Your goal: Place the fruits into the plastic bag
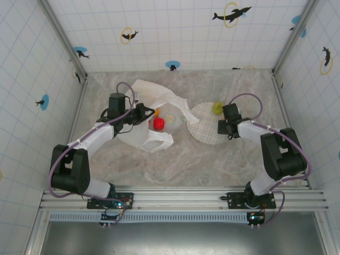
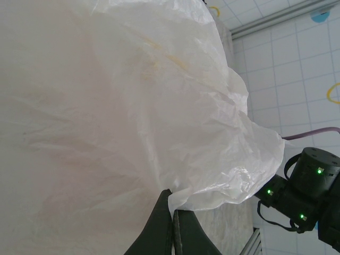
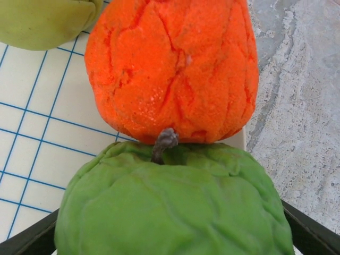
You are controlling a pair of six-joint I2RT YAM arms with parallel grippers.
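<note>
Right gripper point(image 3: 167, 239): jaws wide astride the green fruit point(image 3: 175, 191), grip unconfirmed. The orange fruit point(image 3: 170, 69) touches it just ahead, on the plate point(image 3: 32, 133). Left gripper point(image 2: 172, 223) pinches the plastic bag point(image 2: 133, 106) rim, well to the right gripper's left.

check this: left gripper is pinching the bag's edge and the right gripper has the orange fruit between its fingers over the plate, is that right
Not quite. The right wrist view shows the green fruit between the fingers of the right gripper; the orange fruit lies just beyond it, touching it. The rest holds.
</note>
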